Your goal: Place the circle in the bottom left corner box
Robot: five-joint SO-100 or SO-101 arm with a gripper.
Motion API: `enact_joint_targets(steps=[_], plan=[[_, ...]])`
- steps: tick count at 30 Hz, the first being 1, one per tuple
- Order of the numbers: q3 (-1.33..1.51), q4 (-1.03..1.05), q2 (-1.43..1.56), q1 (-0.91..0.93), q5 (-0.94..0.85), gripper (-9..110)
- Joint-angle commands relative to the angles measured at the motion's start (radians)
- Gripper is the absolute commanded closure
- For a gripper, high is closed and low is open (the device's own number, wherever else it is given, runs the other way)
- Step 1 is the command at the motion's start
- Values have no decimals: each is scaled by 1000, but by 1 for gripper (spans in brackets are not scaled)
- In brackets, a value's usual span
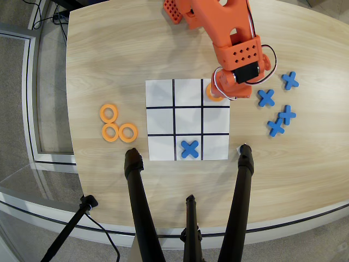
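The orange arm reaches down from the top edge of the overhead view. Its gripper hangs over the top-right cell of the black-lined paper grid. One orange ring shows partly under the gripper, at the left side of that cell, close to the grid line. The wrist body hides the fingers, so I cannot tell whether they hold the ring or whether it lies on the paper. Three more orange rings lie in a cluster on the table left of the grid.
A blue X lies in the bottom middle cell. Several blue X pieces lie on the table right of the grid. Black tripod legs rise from the bottom edge, just below the grid. The table's curved edge runs along the left and the bottom.
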Motion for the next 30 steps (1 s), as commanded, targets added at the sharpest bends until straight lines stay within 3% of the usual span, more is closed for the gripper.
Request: enact_joint_targets(steps=[1,9,18,24,30], plan=[[-8,20,28,8,-12,92],[-58,77,118,29,-29,86],[-213,341,456,74,-104,85],[138,383,900,118,-199,85],[575,383,1348,288,-377,85]])
